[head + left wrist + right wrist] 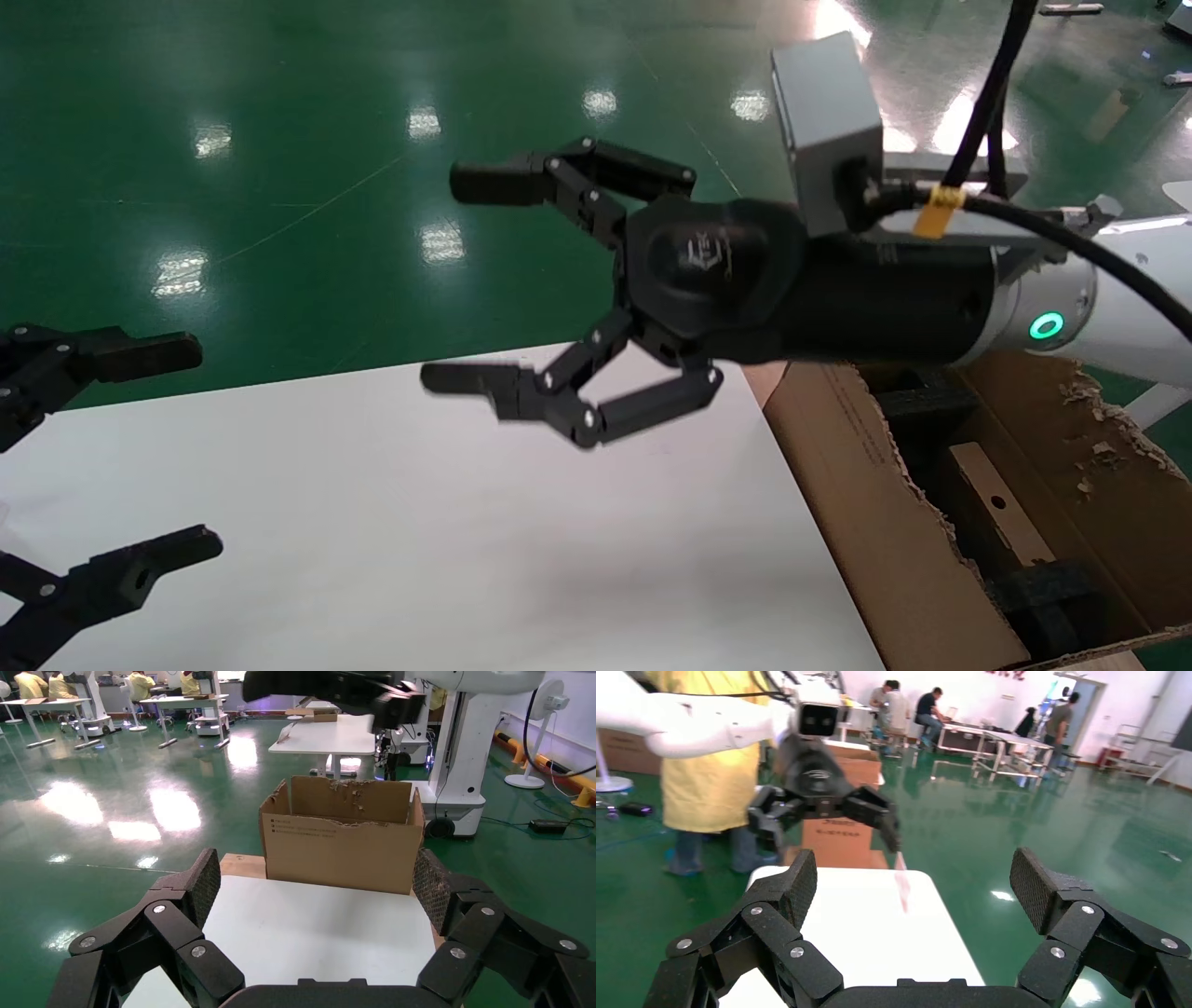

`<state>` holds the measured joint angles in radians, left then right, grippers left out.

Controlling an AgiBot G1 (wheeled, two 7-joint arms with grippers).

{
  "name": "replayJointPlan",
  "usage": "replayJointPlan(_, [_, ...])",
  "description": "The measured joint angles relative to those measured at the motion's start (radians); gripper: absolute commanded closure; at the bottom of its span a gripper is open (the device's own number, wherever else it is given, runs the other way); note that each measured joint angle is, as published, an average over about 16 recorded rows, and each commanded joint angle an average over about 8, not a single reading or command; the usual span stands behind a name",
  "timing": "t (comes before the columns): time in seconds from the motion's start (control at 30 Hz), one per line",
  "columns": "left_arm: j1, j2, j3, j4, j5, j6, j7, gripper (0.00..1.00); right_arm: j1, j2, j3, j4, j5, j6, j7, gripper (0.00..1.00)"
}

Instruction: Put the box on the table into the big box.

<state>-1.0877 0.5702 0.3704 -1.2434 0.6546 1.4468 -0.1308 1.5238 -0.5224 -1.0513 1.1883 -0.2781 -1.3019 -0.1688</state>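
Now | box (pixel 1004 515) flat, brown, w/ hole | inside big box (pixel 866 522)

The head view looks down close over the large white smooth-topped table (pixel 372 522); the left wrist view faces across it to the big torn brown corrugated carton (pixel 341 843), both shared; the right wrist view faces back over the table toward the left arm
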Motion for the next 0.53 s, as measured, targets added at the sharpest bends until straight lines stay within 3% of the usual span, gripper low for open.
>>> replayJointPlan(0.3, [0.000,0.000,0.000,0.000,0.000,0.000,0.000,0.00,-0.202,-0.040,0.347,0.043,-0.203,-0.087,0.160,0.00])
replayJointPlan(0.53, [0.000,0.000,0.000,0.000,0.000,0.000,0.000,0.00,-0.280,-0.055,0.482,0.060,-0.282,-0.121,0.222,0.00])
